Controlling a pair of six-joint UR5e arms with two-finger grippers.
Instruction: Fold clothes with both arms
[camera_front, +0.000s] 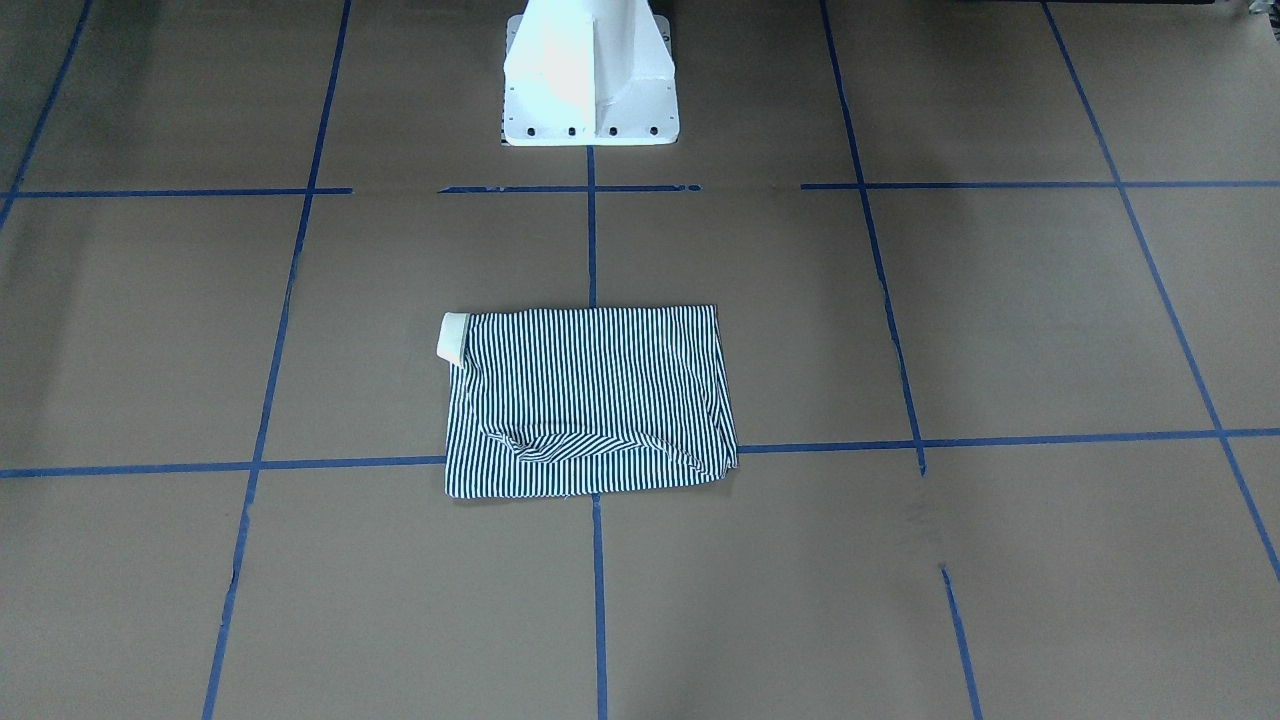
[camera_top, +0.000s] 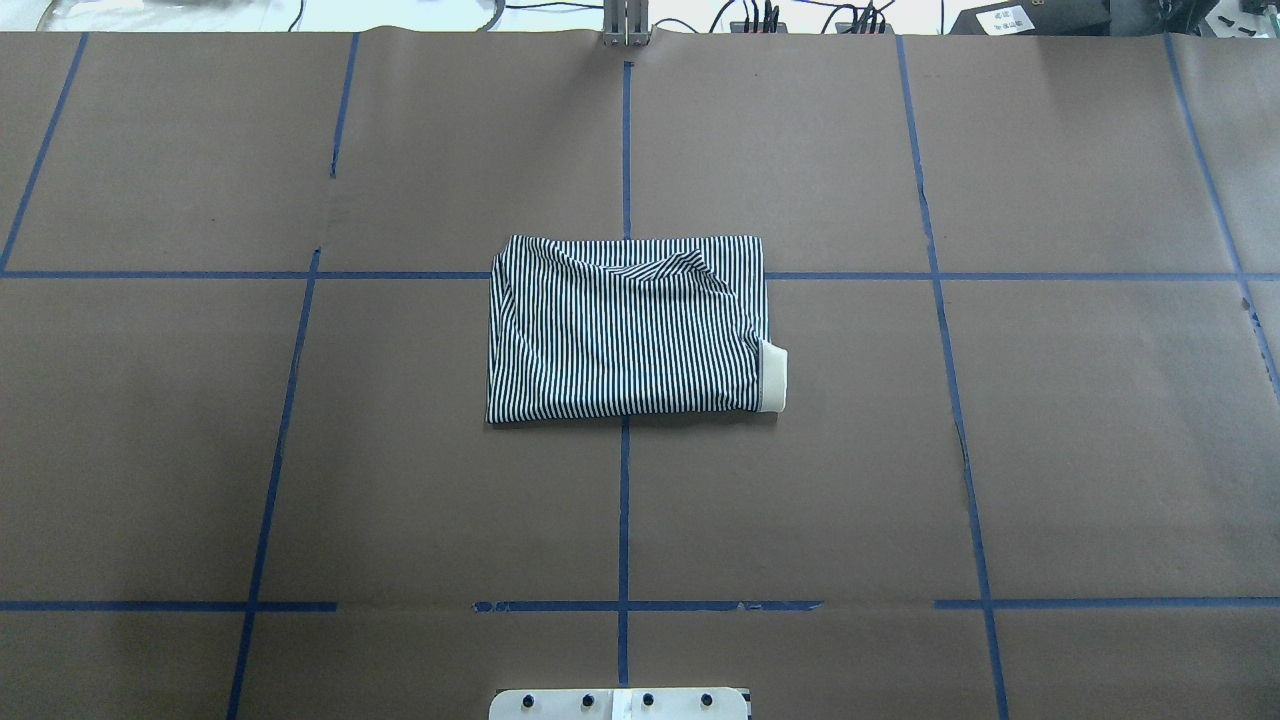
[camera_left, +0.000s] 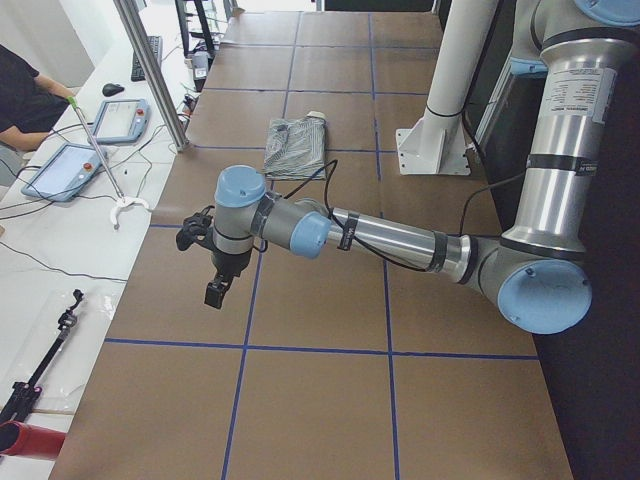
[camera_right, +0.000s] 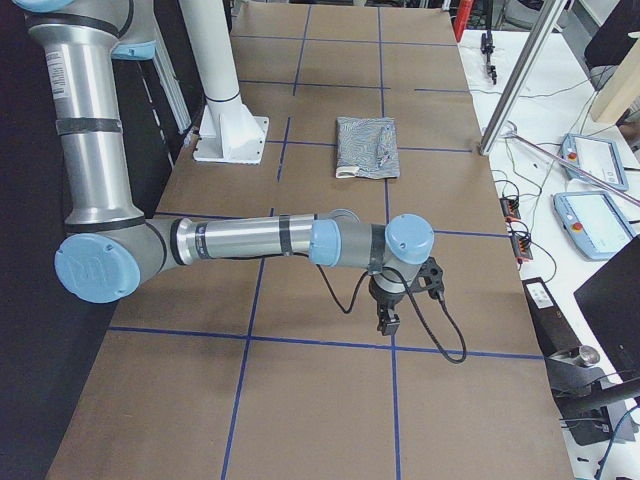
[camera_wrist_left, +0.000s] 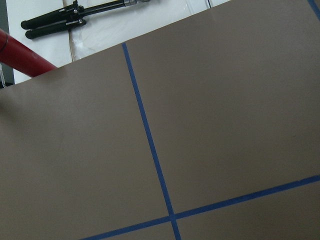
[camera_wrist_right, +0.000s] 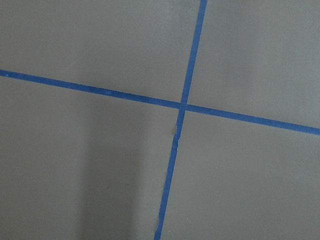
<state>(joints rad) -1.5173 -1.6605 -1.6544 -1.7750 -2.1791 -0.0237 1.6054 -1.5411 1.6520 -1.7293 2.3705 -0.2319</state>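
The striped polo shirt (camera_front: 590, 400) lies folded into a flat rectangle at the middle of the table, also in the overhead view (camera_top: 625, 330). Its cream collar (camera_top: 773, 375) sticks out at one corner. Both arms are held away from it, toward the table's ends. The left gripper (camera_left: 215, 290) hangs above bare brown paper in the exterior left view; the right gripper (camera_right: 385, 318) does the same in the exterior right view. I cannot tell whether either is open or shut. Neither shows in the overhead, front or wrist views. The shirt looks small and far in the side views (camera_left: 297, 147) (camera_right: 367, 147).
The white pedestal base (camera_front: 590, 90) stands at the robot's side of the table. Blue tape lines (camera_top: 625, 500) grid the brown paper. Beyond the far edge are tablets (camera_left: 60, 170), a metal post (camera_left: 150, 70), cables and a seated person (camera_left: 25, 90). A red cylinder and black tool (camera_wrist_left: 60, 20) lie off the left end.
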